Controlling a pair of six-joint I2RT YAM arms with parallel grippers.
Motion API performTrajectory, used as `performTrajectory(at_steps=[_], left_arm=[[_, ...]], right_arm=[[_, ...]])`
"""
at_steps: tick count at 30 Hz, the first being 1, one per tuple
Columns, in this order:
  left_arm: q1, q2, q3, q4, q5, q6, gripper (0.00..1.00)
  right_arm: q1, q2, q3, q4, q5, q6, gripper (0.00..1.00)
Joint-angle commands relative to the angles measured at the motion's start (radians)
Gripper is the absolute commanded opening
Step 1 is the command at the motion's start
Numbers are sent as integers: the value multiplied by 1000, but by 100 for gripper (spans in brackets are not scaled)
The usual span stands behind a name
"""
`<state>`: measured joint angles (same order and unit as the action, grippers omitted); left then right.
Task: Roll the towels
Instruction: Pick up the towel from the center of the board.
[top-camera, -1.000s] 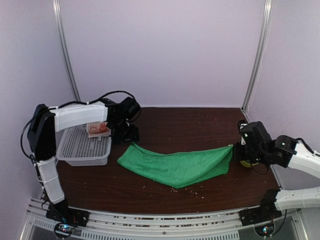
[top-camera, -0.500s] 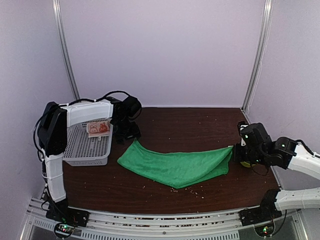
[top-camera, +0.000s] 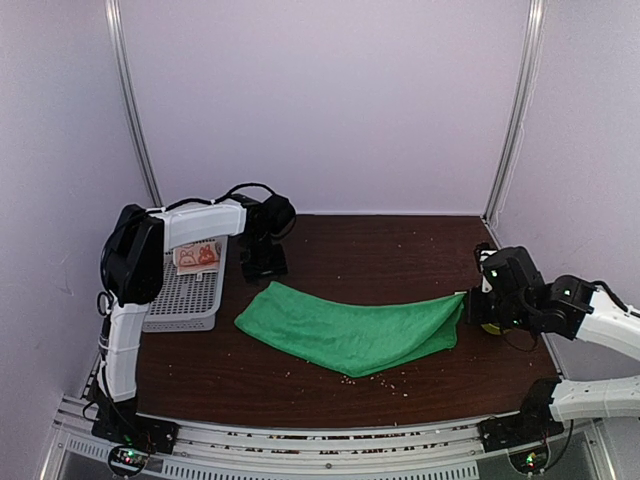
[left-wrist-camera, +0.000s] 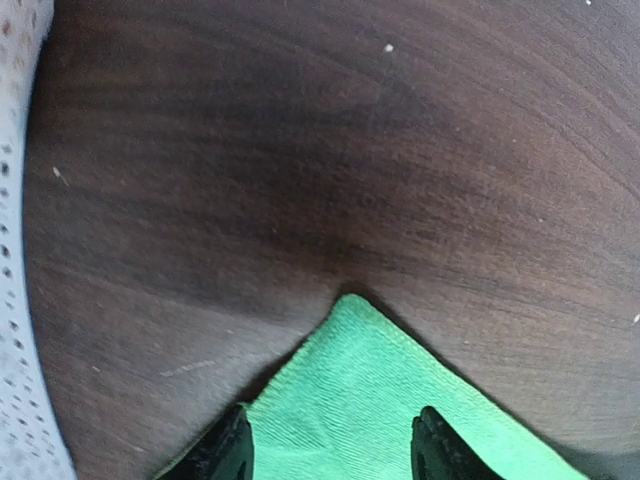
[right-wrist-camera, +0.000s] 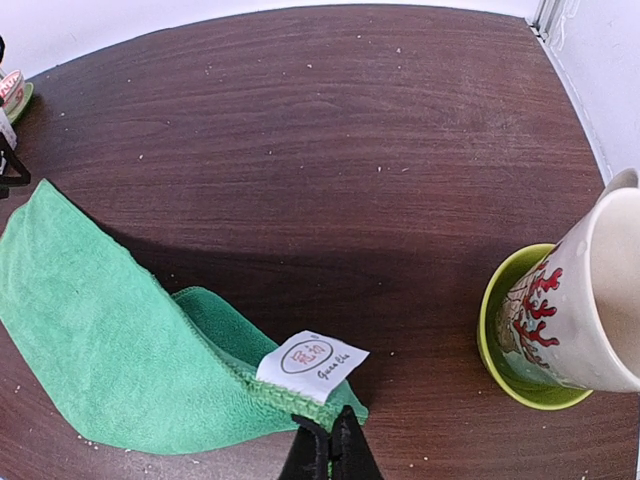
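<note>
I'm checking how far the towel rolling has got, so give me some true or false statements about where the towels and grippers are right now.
1. The bright green cloth towel lies unrolled on the dark wooden table. True.
2. The right gripper hangs open above it. False: it is shut on the towel's corner beside the white label.
3. The pinkish-beige printed towel sits in the white perforated plastic basket. True.
4. The left gripper clamps that printed towel. False: its fingers stand apart over a corner of the green towel.
5. The red-patterned cup lies tipped on the green towel. False: it stands upright in a green saucer, apart from the towel.
</note>
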<state>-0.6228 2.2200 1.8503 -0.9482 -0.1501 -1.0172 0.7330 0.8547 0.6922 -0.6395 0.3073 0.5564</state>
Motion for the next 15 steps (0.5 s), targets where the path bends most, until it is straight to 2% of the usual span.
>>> performTrajectory(at_steps=[1,6,15], left_arm=[[6,-21,23,-3,-108,208,55],[6,12,17,10,-70,369,52],[7,88,51,40,-26,465,47]], right_arm=[[-7,-8,-21,19,8,3,0],[-9,-6,-26,27,13,5,0],[-9,5,-8,23,7,5,0]])
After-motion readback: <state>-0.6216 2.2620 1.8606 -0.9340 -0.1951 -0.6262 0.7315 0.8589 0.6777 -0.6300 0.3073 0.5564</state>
